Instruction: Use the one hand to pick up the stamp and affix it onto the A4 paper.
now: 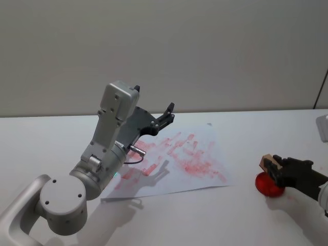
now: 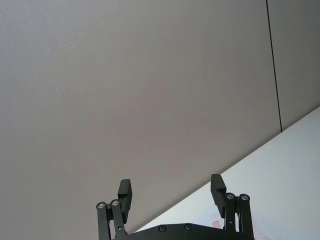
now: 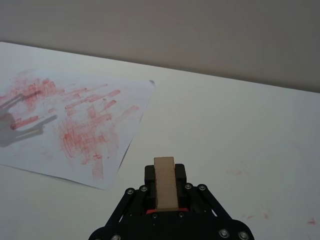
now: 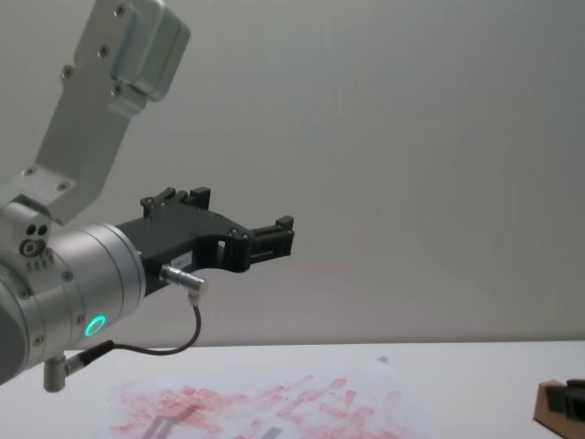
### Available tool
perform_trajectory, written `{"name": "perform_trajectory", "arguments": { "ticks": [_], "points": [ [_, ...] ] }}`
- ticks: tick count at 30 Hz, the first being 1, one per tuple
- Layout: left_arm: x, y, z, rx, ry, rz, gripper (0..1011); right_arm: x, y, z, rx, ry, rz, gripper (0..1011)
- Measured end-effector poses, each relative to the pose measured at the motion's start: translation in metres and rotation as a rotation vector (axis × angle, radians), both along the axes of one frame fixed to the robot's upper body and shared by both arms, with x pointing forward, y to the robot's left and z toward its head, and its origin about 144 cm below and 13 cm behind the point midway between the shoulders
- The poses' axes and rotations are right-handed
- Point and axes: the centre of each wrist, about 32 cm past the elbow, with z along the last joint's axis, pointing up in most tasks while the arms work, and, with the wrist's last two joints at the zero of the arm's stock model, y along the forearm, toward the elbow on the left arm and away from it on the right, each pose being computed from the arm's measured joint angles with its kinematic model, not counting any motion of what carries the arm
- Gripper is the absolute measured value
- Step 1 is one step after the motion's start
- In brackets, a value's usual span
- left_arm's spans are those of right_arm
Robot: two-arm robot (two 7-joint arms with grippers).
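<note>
My right gripper (image 1: 275,168) is at the table's right side, shut on the stamp (image 1: 267,163), a small tan wooden block. In the right wrist view the stamp (image 3: 164,182) stands clamped between the black fingers (image 3: 181,174). The chest view catches the stamp (image 4: 551,406) low at the right edge. The A4 paper (image 1: 202,148) lies flat mid-table, covered in red-pink prints, well to the left of the stamp; it shows again in the right wrist view (image 3: 75,120). My left gripper (image 1: 168,114) hangs open in the air above the paper's far left part, holding nothing (image 2: 171,192).
A round red ink pad (image 1: 269,185) sits on the table right under the held stamp. A white object (image 1: 323,128) stands at the far right edge. The raised left arm (image 4: 82,293) casts a shadow on the paper. Faint red smudges mark the table (image 3: 240,172).
</note>
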Motion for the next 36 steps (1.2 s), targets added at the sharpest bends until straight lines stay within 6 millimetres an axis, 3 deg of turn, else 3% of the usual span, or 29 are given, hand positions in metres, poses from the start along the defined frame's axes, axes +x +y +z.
{"name": "perform_trajectory", "arguments": {
  "ticks": [21,24,25,28,31,36],
  "points": [
    [0.0,0.0,0.0,0.0,0.0,0.0,1001,0.001,0.0032,-0.0013,-0.023,0.055,0.007,213],
    [0.0,0.0,0.0,0.0,0.0,0.0,1001,0.0011,0.0034,-0.0013,-0.025,0.058,0.008,250],
    [0.0,0.0,0.0,0.0,0.0,0.0,1001,0.0012,0.0035,-0.0013,-0.026,0.059,0.008,315],
    [0.0,0.0,0.0,0.0,0.0,0.0,1001,0.0013,0.0036,-0.0013,-0.027,0.062,0.008,375],
    [0.0,0.0,0.0,0.0,0.0,0.0,1001,0.0014,0.0037,-0.0014,-0.028,0.064,0.008,521],
    [0.0,0.0,0.0,0.0,0.0,0.0,1001,0.0014,0.0039,-0.0015,-0.029,0.066,0.009,664]
  ]
}}
